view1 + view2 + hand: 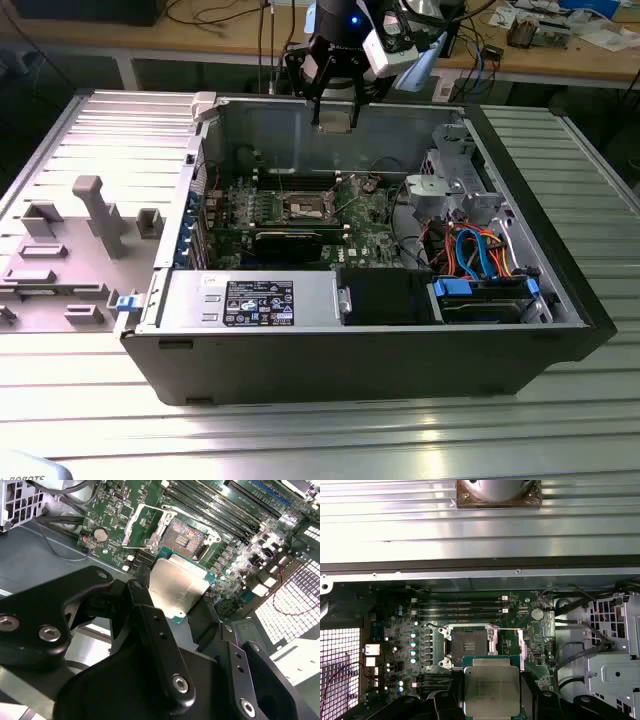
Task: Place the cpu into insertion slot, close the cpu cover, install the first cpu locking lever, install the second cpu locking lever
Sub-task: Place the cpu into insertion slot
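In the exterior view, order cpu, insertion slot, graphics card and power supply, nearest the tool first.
1. cpu, held in the tool
2. insertion slot, mid-board
3. graphics card, beside the slot
4. power supply, nearest the camera

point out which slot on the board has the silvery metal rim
The insertion slot, the square dark-centred one next to the cpu in both wrist views; the memory slots are long, narrow, black, rimless.

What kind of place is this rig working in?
Likely an electronics lab or repair workshop: an open computer case lies on a ribbed metal table, a wooden bench strewn with cables stands behind it, and the gripper holds the cpu over the case.
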